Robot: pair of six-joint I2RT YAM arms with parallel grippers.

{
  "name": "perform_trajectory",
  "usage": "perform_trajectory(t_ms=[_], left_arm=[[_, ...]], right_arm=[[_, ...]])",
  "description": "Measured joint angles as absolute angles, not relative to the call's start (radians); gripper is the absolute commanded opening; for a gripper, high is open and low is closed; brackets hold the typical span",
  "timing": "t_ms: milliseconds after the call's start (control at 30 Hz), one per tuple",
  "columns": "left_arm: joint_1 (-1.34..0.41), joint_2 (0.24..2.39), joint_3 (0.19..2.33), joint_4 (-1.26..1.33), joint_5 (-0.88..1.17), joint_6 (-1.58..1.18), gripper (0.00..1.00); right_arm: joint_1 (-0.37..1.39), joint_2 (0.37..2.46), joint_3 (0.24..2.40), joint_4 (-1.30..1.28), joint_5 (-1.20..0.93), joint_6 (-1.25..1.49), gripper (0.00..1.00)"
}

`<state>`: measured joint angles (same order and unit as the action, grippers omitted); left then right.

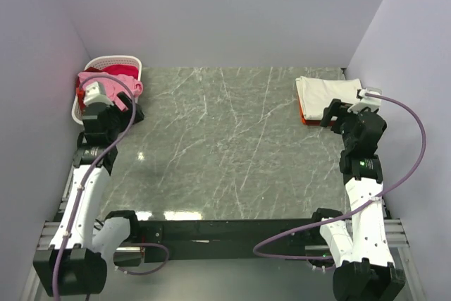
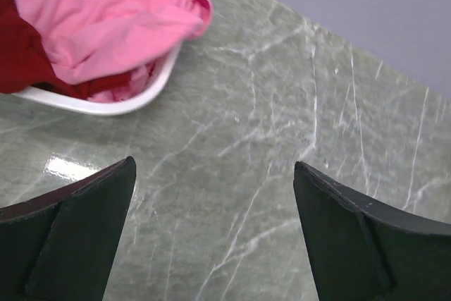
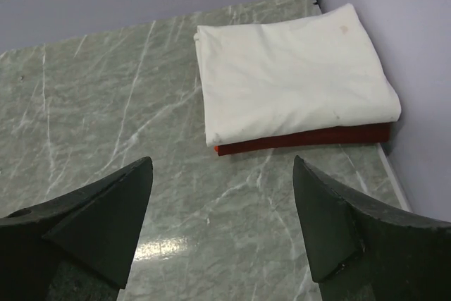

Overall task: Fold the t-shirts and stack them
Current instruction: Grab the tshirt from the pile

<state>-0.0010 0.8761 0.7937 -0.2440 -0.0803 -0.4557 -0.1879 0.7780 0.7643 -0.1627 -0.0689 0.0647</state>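
Note:
A folded cream-white t-shirt [image 3: 292, 72] lies on a folded orange-red t-shirt [image 3: 310, 138] at the far right of the table; the stack also shows in the top view [image 1: 325, 94]. A crumpled pink t-shirt [image 2: 116, 15] and a dark red one [image 2: 21, 58] fill the white basket [image 2: 106, 107] at the far left [image 1: 106, 79]. My left gripper [image 2: 215, 227] is open and empty over bare table just right of the basket. My right gripper [image 3: 222, 220] is open and empty just in front of the stack.
The table is grey-green marble [image 1: 225, 146]. Lilac walls close in at the left, back and right; the stack lies against the right wall [image 3: 416, 47]. The basket stands in the far-left corner.

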Motion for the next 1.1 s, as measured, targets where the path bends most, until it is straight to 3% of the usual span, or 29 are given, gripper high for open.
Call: perform_trajectory(t_ms=[167,333,600,1100], left_arm=[[0.147,0.974,0.873,-0.222,-0.009,-0.529,0.99],[0.262,1.078,0.954,-0.201,0.076,-0.59,0.99],[0.329,1.234,1.047,-0.181,0.123,-0.626,0.98],[0.347,1.713,1.417,-0.3,0.016,-0.654,0.58]], right_arm=[[-0.188,0.775,0.766,-0.189,-0.133,0.012,0.91],[-0.189,0.773,0.773,-0.307,-0.369,-0.17,0.92],[-0.189,0.777,0.777,-0.449,-0.598,-0.353,0.93],[-0.189,0.798,0.786,-0.495,-0.646,-0.413,0.94]])
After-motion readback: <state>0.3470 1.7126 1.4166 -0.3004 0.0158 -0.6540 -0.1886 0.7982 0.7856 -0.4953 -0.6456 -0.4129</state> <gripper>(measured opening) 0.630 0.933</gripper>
